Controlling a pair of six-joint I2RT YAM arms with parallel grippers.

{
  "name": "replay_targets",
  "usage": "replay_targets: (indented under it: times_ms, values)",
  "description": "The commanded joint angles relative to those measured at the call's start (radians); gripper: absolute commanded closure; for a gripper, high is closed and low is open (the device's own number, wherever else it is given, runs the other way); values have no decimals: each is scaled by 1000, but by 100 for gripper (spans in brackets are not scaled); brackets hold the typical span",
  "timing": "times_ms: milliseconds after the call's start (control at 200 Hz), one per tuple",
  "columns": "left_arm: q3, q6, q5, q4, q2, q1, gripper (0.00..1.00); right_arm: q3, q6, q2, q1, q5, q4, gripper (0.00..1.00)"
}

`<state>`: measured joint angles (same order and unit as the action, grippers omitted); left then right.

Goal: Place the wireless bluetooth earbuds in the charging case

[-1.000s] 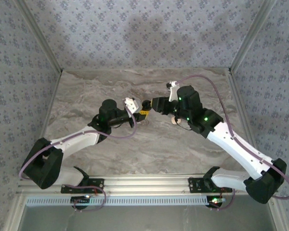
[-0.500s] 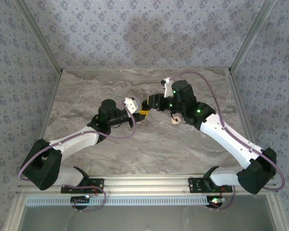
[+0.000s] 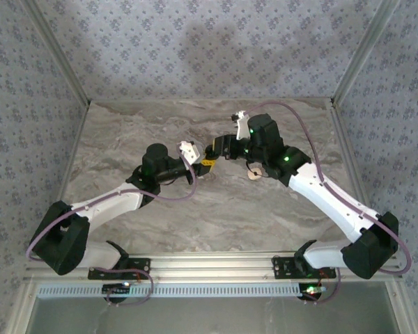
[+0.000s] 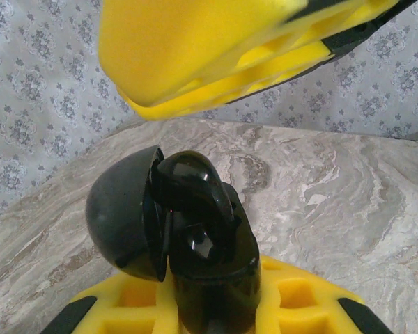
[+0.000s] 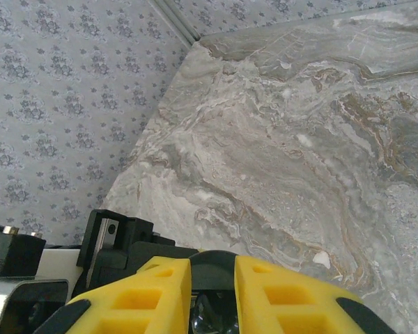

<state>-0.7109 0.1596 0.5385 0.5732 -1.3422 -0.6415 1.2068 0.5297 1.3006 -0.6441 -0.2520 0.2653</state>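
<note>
Left gripper (image 3: 204, 165), my arm stretched level well above the table (image 3: 125, 139), is clamped on the charging case (image 4: 202, 243): upright, glossy black, lid hinged open to one side. Right gripper (image 5: 212, 289) hangs just above it, fingers narrowly apart around something dark I cannot identify.

Left hand (image 3: 207, 165), held case (image 4: 202, 250), right hand (image 3: 214, 148) crowd the table (image 3: 125, 139) centre

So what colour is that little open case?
Glossy black charging case, clearest in the left wrist view.

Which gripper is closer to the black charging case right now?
Left. The left gripper is clamped on the case; the right gripper hovers close over it.
</note>
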Motion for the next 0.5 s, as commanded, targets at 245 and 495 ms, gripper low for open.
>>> replay_targets:
  times_ms: [245, 495]
  values:
    - [-16, 20, 26, 11, 27, 3, 86, -6, -8, -19, -15, -21, 76, 79]
    - [-18, 20, 28, 7, 28, 1, 86, -5, -29, -24, -21, -18, 80, 67]
